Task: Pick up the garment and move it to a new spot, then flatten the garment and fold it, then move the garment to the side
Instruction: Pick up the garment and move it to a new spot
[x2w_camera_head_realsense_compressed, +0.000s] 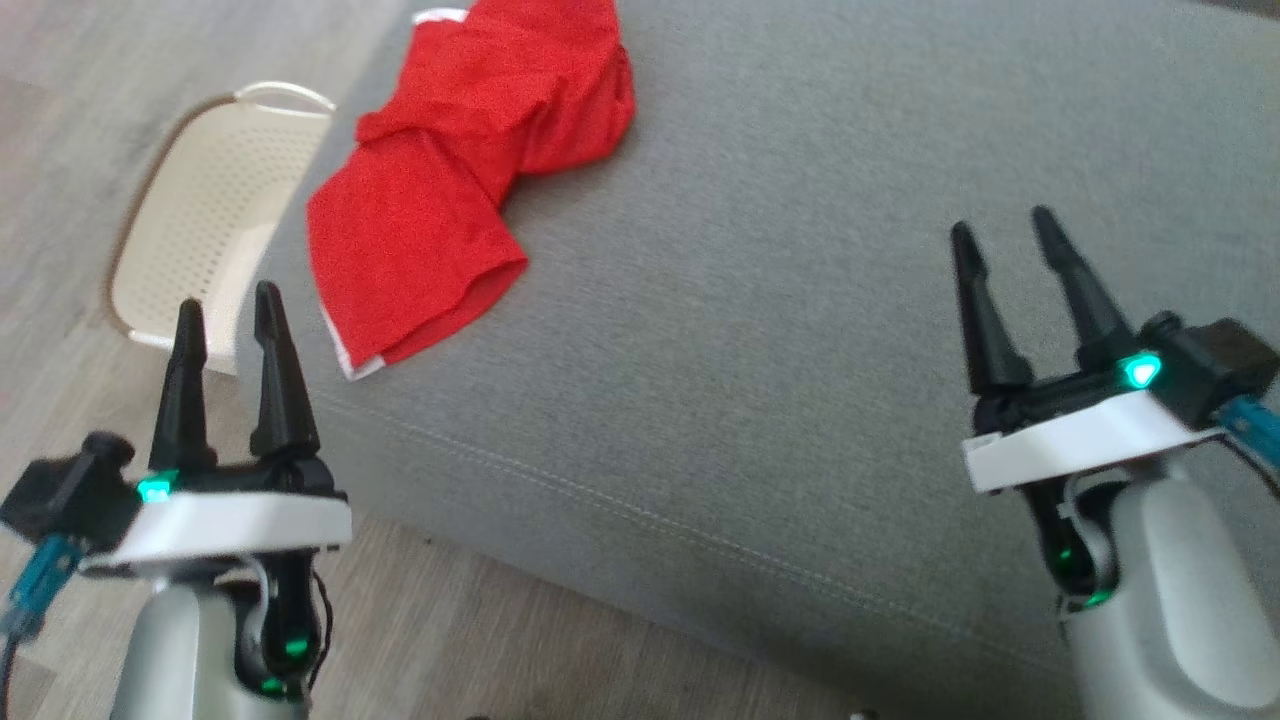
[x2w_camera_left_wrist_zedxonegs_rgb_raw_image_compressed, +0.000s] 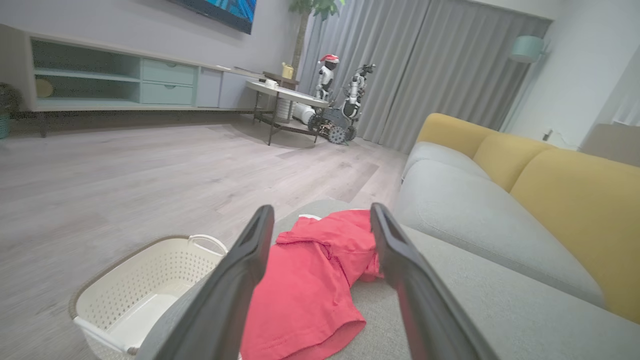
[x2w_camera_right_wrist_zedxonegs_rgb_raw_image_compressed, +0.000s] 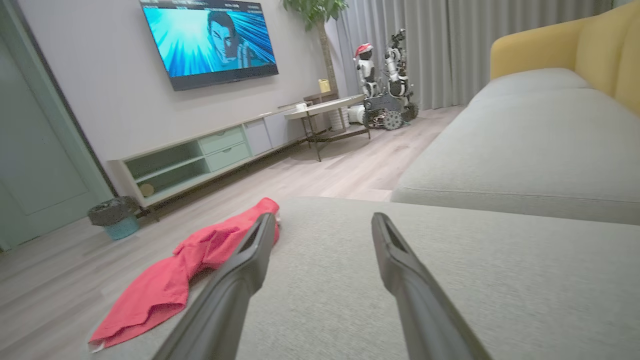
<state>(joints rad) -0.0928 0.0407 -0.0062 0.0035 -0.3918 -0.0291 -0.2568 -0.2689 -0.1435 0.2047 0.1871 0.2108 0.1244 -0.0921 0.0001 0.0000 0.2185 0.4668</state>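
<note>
From the head view, the red garment (x2w_camera_head_realsense_compressed: 450, 190) lies crumpled at the far left edge of the grey sofa seat (x2w_camera_head_realsense_compressed: 800, 300). Its long axis runs near to far. It sits just ahead of the left gripper (x2w_camera_head_realsense_compressed: 229, 298) and well apart from the right gripper (x2w_camera_head_realsense_compressed: 1004, 221). Both grippers are spread wide and empty.

In the left wrist view, the garment (x2w_camera_left_wrist_zedxonegs_rgb_raw_image_compressed: 310, 280) lies ahead and lower down, between the fingers of the left gripper (x2w_camera_left_wrist_zedxonegs_rgb_raw_image_compressed: 321, 209), with a basket (x2w_camera_left_wrist_zedxonegs_rgb_raw_image_compressed: 145, 285) on the floor to its left.

In the right wrist view, the garment (x2w_camera_right_wrist_zedxonegs_rgb_raw_image_compressed: 200, 255) lies off to the left of the right gripper (x2w_camera_right_wrist_zedxonegs_rgb_raw_image_compressed: 322, 217). The left arm looks the likelier one to reach it.

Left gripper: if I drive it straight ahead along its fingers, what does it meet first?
Depth is unclear, so I can't tell what it would meet first, if anything. The red garment is centred ahead of the open left gripper in its wrist view, lying on the grey cushion. Whether it would touch that, catch the cushion's near edge first or clear both can't be told from these views.
</note>
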